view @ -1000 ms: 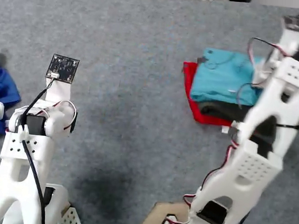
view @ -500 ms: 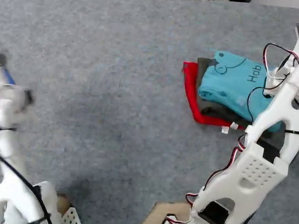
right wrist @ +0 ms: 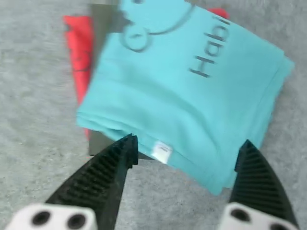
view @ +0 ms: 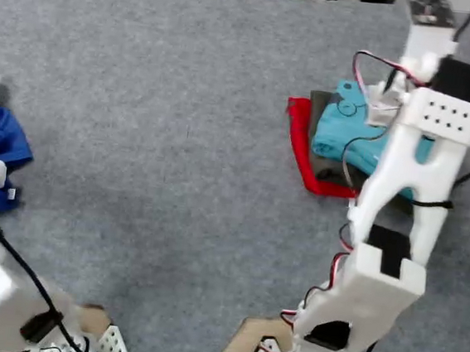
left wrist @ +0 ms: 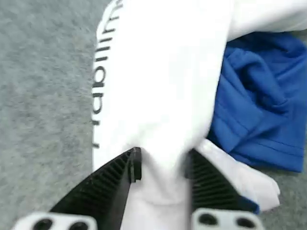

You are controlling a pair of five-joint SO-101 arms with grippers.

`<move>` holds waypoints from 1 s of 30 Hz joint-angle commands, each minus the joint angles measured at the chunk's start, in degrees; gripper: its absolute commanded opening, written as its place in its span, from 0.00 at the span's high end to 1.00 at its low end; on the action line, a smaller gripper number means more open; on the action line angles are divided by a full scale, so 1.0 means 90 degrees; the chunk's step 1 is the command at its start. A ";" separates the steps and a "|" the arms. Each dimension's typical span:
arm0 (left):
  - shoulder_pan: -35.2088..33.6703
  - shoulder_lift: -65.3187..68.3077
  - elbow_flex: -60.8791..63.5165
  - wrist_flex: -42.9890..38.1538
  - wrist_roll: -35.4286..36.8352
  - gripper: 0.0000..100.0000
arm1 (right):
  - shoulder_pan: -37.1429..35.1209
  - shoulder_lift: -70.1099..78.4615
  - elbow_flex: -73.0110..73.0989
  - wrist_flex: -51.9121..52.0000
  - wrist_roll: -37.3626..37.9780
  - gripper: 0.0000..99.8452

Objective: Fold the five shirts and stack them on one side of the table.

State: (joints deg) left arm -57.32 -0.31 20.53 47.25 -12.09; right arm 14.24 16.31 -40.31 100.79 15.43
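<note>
My left gripper (left wrist: 163, 160) is closing on the white shirt (left wrist: 158, 72), beside the blue shirt (left wrist: 259, 105) at the left edge; my right gripper (right wrist: 188, 143) hangs released over the teal shirt (right wrist: 182, 81) at far right; the red shirt (right wrist: 76, 43) underneath runs near-to-far.

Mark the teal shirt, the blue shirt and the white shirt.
teal shirt (right wrist: 192, 110), right wrist view, middle of its folded top face.
blue shirt (left wrist: 259, 110), left wrist view, its crumpled middle.
white shirt (left wrist: 163, 72), left wrist view, plain cloth beside the print.
</note>
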 commanded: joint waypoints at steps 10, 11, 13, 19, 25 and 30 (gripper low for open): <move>0.0620 -0.0742 -0.2359 0.2706 0.0039 0.97 | -0.0244 -0.1197 0.0015 0.0039 -0.0068 0.69; 0.0796 -0.1035 -0.2398 0.2833 0.0039 0.97 | -0.0244 -0.1275 0.0015 0.0039 -0.0068 0.70; 0.1167 -0.1758 -0.2466 0.3077 0.0039 0.97 | -0.0244 -0.1431 0.0015 0.0039 -0.0068 0.70; 0.3453 -0.4288 -0.2525 0.3790 0.0029 0.97 | -0.0234 -0.1744 0.0015 0.0039 -0.0068 0.72; 0.7526 -0.5861 -0.1714 0.4396 0.0049 0.97 | -0.0244 -0.1773 0.0015 0.0039 -0.0068 0.72; 0.9431 -0.5910 -0.0698 0.4835 -0.0010 0.97 | -0.0332 -0.1763 0.0024 0.0049 -0.0078 0.71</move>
State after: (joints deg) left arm 18.46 -52.97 10.86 89.71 -12.00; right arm 12.75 2.86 -39.96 100.97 15.25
